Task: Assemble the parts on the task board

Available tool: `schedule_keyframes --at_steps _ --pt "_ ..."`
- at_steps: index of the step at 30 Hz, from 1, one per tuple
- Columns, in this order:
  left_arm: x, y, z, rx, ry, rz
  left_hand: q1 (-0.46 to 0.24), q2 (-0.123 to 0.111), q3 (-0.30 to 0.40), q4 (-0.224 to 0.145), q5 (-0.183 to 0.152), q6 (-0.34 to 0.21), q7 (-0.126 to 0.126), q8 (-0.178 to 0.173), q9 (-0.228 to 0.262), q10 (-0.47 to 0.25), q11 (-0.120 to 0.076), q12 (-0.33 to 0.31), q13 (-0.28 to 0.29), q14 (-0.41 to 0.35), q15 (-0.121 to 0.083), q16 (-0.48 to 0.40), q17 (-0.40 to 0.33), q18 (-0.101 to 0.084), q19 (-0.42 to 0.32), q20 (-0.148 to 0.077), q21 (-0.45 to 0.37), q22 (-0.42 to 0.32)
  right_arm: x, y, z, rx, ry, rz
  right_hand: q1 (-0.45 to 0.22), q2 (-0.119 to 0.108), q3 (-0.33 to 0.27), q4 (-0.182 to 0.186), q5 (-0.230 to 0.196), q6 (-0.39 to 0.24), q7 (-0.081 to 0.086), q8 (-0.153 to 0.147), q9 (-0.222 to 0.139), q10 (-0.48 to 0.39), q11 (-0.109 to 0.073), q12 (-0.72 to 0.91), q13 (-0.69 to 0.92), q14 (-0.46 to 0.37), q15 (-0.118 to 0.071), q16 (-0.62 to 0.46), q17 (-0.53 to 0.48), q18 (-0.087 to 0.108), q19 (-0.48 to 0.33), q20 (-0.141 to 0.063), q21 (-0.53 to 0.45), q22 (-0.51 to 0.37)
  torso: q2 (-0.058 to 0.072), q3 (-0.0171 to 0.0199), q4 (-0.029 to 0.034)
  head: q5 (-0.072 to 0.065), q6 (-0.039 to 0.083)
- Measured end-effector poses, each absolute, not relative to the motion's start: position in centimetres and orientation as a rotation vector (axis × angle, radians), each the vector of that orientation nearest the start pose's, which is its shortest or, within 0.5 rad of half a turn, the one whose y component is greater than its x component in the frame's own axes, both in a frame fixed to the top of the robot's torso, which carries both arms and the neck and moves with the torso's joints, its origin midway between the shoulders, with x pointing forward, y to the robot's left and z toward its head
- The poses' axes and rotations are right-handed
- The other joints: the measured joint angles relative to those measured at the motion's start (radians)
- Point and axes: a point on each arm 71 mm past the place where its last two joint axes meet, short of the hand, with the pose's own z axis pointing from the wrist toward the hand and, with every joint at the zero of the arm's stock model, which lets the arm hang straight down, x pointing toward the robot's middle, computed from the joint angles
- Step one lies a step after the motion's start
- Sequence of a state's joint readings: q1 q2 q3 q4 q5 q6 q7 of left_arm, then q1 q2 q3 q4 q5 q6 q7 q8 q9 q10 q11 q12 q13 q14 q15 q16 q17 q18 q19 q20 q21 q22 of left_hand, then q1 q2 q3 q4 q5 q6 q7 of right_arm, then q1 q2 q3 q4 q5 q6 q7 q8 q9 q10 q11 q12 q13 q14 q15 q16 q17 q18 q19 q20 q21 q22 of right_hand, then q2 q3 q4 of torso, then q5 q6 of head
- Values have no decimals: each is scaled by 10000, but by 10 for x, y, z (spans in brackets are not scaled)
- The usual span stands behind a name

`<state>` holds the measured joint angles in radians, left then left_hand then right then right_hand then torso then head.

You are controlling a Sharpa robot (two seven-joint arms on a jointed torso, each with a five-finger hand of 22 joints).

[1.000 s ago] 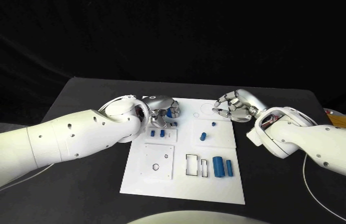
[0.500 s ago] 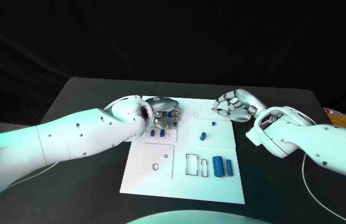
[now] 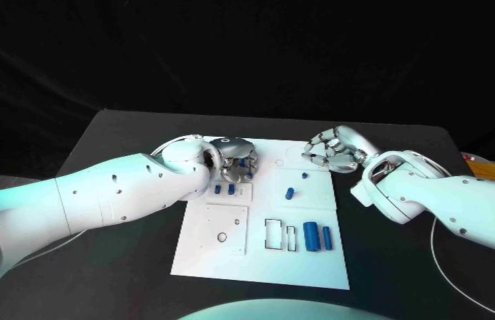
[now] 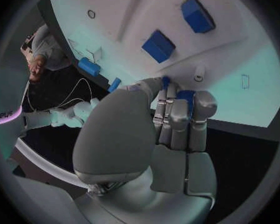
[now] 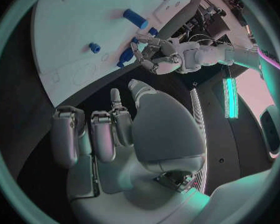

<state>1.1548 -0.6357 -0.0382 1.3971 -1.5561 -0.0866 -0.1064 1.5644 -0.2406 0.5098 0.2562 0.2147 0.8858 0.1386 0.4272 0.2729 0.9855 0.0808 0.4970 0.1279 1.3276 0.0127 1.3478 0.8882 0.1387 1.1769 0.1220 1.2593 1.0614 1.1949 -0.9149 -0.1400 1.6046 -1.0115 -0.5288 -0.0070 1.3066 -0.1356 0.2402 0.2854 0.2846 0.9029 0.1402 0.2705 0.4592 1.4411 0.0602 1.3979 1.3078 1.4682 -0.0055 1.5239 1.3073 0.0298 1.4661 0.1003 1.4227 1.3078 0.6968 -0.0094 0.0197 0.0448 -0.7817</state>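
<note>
Blue part pinched by left hand over task board; right hand curled, empty.

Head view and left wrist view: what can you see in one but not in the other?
The head view alone shows the two small blue parts on the right of the task board. The left wrist view alone shows a pink light on the robot's body. Both show the left hand over the board, and loose blue parts.

Left hand — blue part in grip — lower onto task board.
</note>
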Motion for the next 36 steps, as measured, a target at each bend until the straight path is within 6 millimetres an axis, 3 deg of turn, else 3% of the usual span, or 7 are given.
schedule_keyframes --at_steps 6,8,22,36 --pt "490 124 -225 3903 18717 -6507 30 -31 260 -123 0 31 9 -153 -44 27 24 -180 -73 73 -2 31 7 0 62 -4 110 148 458 -221 -208 2975 16593 8494 0 0 0 0 0 0 0 0 -1 0 0 0 -1 0 0 0 0 0 0 0 0 3 -3 4 1 -10 -12" --pt "490 124 -225 3910 18741 -6492 30 -31 312 -175 -1 8 61 -153 -56 33 31 -192 -74 108 33 30 1 -154 62 -4 118 181 458 -222 -208 2976 16593 8493 0 0 0 0 0 0 0 0 -1 0 0 0 -2 0 0 0 0 0 0 0 0 3 -3 4 1 -15 -22" --pt "490 124 -225 3855 18707 -6601 72 10 755 -563 -61 421 112 -245 -55 616 20 -450 -113 323 -37 117 57 -153 419 -3 506 689 458 -221 -208 2974 16594 8499 0 0 0 0 0 0 0 0 1 0 0 0 -2 0 0 0 7 0 0 0 0 1 -12 -1 8 -14 -49" --pt "482 132 -217 3400 18237 -7204 -1 -55 865 -673 -61 566 115 -308 -14 789 -1 -679 -110 394 -37 145 55 -152 527 -38 616 837 458 -221 -208 2968 16599 8510 0 0 0 0 -1 0 0 0 11 0 0 0 -4 0 0 0 6 0 0 0 0 -1 -24 -4 13 18 35"
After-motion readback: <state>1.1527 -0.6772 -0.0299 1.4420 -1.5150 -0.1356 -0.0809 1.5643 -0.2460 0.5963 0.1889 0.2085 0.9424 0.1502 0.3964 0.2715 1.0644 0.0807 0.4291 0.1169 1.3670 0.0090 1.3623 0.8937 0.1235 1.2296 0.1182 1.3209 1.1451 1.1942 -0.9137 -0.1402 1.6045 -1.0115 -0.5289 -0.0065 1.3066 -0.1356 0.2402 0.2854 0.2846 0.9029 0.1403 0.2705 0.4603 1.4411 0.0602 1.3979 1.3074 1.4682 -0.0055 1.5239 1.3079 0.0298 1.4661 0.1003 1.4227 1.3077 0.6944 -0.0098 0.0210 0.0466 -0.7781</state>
